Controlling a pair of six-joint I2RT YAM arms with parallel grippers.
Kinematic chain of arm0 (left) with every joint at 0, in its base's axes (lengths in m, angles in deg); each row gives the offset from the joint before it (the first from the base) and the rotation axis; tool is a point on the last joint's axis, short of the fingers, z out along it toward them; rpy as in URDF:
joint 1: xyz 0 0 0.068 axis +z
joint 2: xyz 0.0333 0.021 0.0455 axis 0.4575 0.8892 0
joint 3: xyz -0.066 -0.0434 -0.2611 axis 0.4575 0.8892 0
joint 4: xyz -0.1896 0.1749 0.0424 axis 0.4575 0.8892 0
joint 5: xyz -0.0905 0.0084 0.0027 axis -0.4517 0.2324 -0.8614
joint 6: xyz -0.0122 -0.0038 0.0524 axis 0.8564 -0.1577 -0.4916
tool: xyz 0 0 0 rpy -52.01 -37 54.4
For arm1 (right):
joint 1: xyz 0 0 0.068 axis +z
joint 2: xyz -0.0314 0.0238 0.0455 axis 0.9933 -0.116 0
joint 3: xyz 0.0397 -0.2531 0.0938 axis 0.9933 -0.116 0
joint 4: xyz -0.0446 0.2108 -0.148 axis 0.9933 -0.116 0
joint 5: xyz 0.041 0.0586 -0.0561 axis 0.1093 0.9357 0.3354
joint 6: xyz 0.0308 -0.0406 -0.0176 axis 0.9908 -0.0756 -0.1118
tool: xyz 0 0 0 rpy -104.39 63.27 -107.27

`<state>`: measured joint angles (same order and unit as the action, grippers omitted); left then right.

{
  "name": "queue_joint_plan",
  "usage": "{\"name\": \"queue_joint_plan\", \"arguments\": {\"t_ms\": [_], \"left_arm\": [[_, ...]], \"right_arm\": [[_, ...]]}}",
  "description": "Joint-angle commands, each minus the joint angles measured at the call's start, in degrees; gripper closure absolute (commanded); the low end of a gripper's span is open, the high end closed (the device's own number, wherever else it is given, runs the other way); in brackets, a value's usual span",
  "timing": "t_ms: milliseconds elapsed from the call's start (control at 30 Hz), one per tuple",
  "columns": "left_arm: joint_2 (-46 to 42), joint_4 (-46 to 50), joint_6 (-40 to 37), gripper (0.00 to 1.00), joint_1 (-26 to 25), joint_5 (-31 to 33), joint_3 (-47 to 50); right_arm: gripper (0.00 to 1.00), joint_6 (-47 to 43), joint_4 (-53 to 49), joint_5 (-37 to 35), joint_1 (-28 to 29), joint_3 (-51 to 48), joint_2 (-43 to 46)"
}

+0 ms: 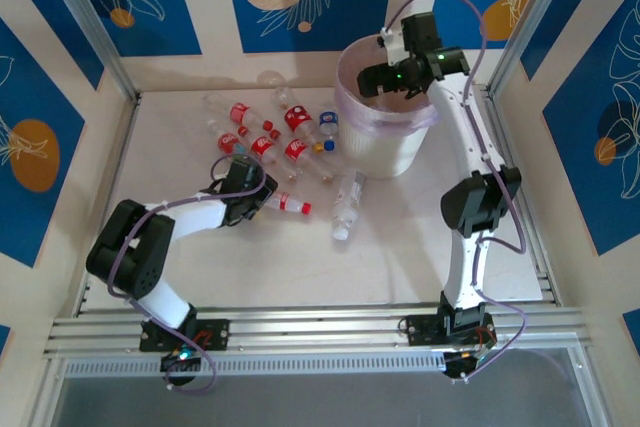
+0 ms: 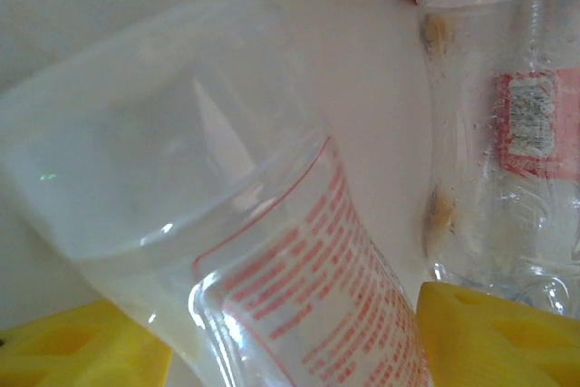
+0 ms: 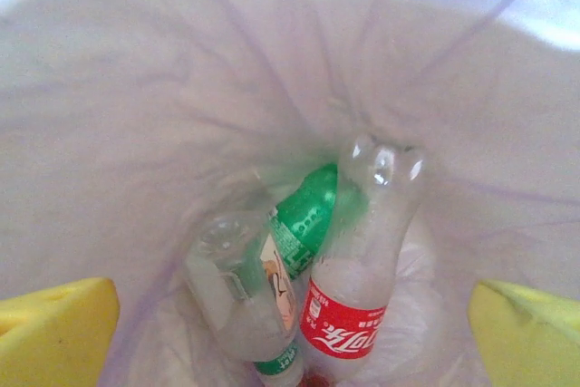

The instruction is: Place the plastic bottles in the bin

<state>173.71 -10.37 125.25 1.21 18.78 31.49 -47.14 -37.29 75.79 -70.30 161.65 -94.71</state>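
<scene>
Left wrist view: a clear, red-printed bottle point(image 2: 299, 251) lies between the left gripper's point(image 2: 294, 346) fingers point(image 2: 489, 333); whether it is clamped cannot be told. Its thin, slick wall could be squeezed out sideways. The right gripper point(image 1: 385, 77) is held spread and empty over the bin point(image 1: 385, 152), where three bottles point(image 3: 358, 287) lie; other bottles point(image 1: 270, 132) are scattered on the surface point(image 1: 400, 237) left of the bin.

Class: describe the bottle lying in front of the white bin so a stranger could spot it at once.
Find the white bin, lilac-lined, at the table's far right. Just in front of its base, on the near side, one bottle lies on its side. Unlike the red-labelled bottles clustered to its left, it is clear, without red, and lies alone.
</scene>
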Motion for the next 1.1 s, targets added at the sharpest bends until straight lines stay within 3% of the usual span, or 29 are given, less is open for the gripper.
{"name": "queue_joint_plan", "arguments": {"t_ms": [0, 300, 567, 700, 800, 1067], "left_arm": [[0.9, 0.4, 0.3, 0.33, -0.5, 1.5, 0.9], [-1.1, 0.3, 0.0, 0.47, -0.5, 1.9, 2.3], [-6.2, 2.2, -0.7, 0.46, -0.5, 0.6, 3.0], [-11.1, 6.1, -4.1, 0.46, -0.4, -1.0, 1.9], [-12.5, 10.2, -8.9, 0.45, -0.3, -5.6, -0.9], [-13.9, 8.7, -12.7, 0.44, -0.3, -17.1, -4.5]], "right_arm": [[0.01, 1.3, -3.4, 1.3, 0.6, 0.8, 9.0], [0.0, 3.6, -1.9, 6.6, 9.0, -19.7, 26.5], [0.02, 11.2, -2.3, 9.4, 21.2, -37.4, 36.5], [0.03, 15.4, 0.2, 10.5, 28.0, -45.8, 36.0], [0.03, 18.0, 3.5, 12.7, 30.8, -49.0, 33.6], [0.05, 20.8, 16.3, 17.0, 31.2, -54.9, 25.4]]}}
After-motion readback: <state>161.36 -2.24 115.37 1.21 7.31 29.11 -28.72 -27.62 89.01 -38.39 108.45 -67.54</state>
